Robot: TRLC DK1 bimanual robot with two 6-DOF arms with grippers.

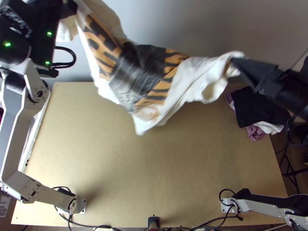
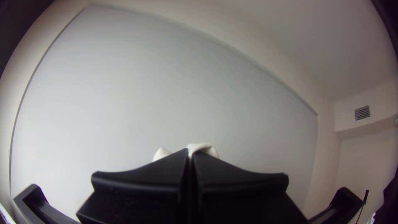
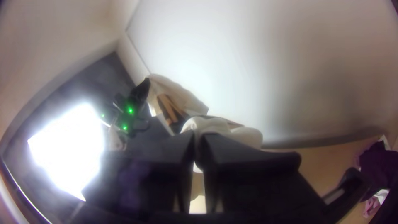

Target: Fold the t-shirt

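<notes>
The white t-shirt [image 1: 177, 90] with its orange and black print hangs in the air between both grippers, bunched and sagging in the middle. At the top left of the top view, my left gripper [image 1: 71, 9] holds one end high up; in the left wrist view the left gripper [image 2: 190, 155] is shut on white cloth. My right gripper [image 1: 235, 63] pinches the other end at the right, lower than the left one. The right gripper [image 3: 199, 139] in its wrist view has its fingers closed on the t-shirt [image 3: 236, 132].
A pile of black, white and purple cloths [image 1: 258, 109] lies at the table's right far corner. The wooden table [image 1: 154, 177] stretches below the hanging shirt. A pale wall stands behind the table.
</notes>
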